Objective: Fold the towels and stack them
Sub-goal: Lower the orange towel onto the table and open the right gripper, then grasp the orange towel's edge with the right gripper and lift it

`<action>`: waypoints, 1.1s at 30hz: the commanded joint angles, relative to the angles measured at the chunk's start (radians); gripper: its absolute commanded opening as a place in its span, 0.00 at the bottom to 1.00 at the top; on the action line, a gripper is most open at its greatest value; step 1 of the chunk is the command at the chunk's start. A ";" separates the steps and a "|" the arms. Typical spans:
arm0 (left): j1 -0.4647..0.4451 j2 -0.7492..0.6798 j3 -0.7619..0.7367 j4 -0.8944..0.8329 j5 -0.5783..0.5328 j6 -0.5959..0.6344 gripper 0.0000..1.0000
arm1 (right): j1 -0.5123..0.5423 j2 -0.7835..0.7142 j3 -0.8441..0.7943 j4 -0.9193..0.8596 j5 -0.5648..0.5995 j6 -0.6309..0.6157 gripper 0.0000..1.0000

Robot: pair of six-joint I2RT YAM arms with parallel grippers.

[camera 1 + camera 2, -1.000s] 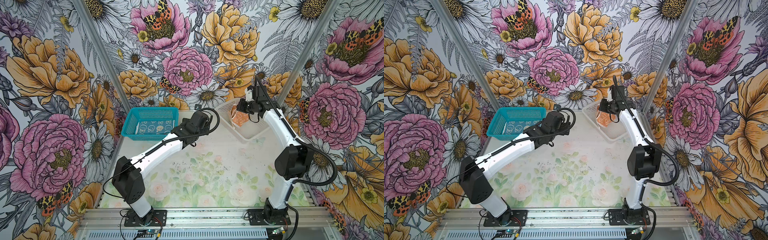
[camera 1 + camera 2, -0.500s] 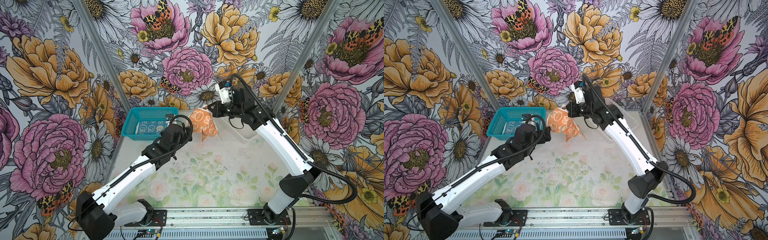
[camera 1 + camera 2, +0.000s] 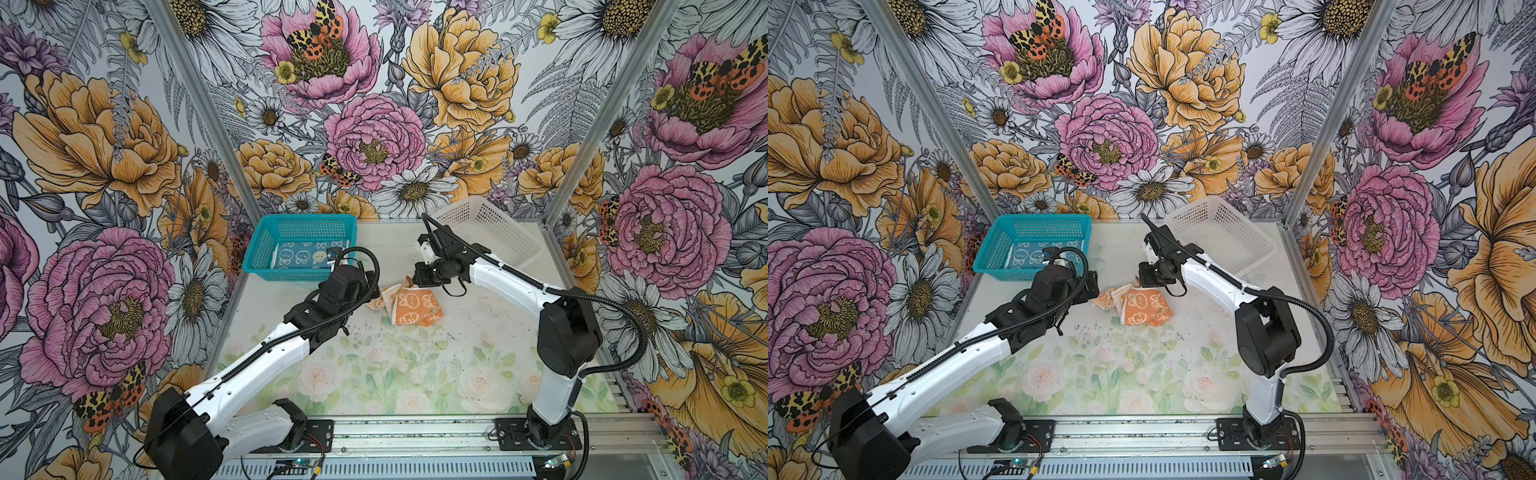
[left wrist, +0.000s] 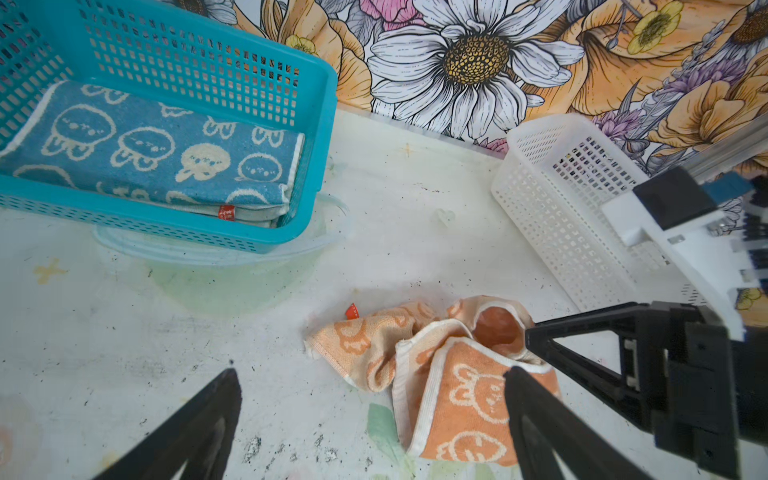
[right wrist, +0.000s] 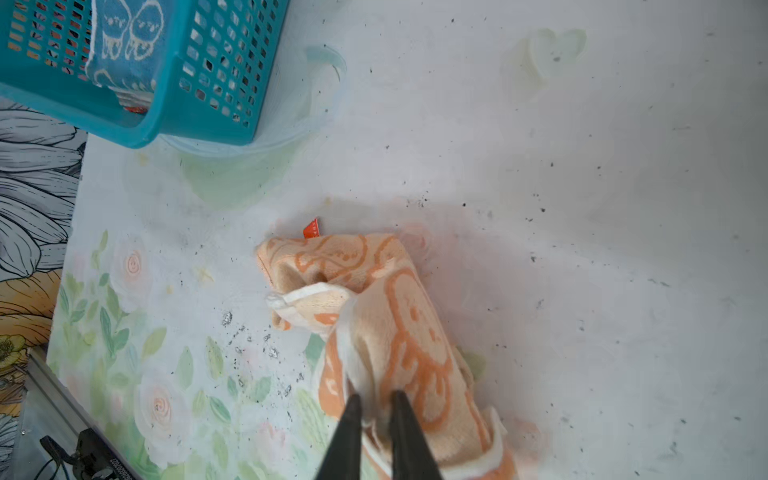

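The peach-orange towel (image 3: 415,309) (image 3: 1144,307) lies crumpled on the table between both grippers. My right gripper (image 5: 376,401) (image 3: 411,282) is down on the towel (image 5: 399,316), its jaws a narrow gap apart, with a raised fold standing between them. My left gripper (image 4: 370,372) (image 3: 374,291) hovers wide open at the towel's (image 4: 457,415) other side, one finger over the cloth. The teal bunny towel (image 4: 145,145) (image 3: 299,257) lies folded in the blue basket (image 4: 316,124) (image 3: 257,249), with a paler folded layer under it.
A white perforated basket (image 3: 482,232) (image 3: 1217,232) (image 4: 552,216) stands tilted at the back right, with nothing showing in it. The blue basket (image 3: 988,249) (image 5: 216,83) stands at the back left. Flowered walls close in the table on three sides.
My right arm swung from the white basket to the middle, carrying the orange towel, and set it on the table. Its jaws have parted slightly. The left arm drew back beside it.
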 commanded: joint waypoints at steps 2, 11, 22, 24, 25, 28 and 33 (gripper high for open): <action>0.008 0.018 0.002 0.039 0.038 -0.022 0.99 | -0.019 -0.050 -0.029 0.060 0.009 -0.002 0.54; 0.021 0.009 -0.021 0.055 0.038 -0.022 0.99 | -0.046 -0.148 -0.181 0.063 0.005 -0.020 0.84; 0.045 0.002 -0.075 0.078 0.109 -0.051 0.99 | 0.009 -0.076 -0.320 0.202 -0.028 0.033 0.79; 0.047 -0.001 -0.093 0.086 0.112 -0.055 0.99 | 0.013 -0.055 -0.320 0.207 -0.022 0.034 0.73; 0.048 -0.002 -0.099 0.088 0.113 -0.058 0.99 | 0.013 -0.046 -0.319 0.211 -0.019 0.034 0.70; 0.048 -0.004 -0.117 0.094 0.120 -0.066 0.99 | 0.013 -0.023 -0.310 0.210 -0.009 0.033 0.48; 0.049 0.005 -0.125 0.096 0.138 -0.065 0.99 | 0.012 -0.106 -0.278 0.199 -0.023 0.038 0.00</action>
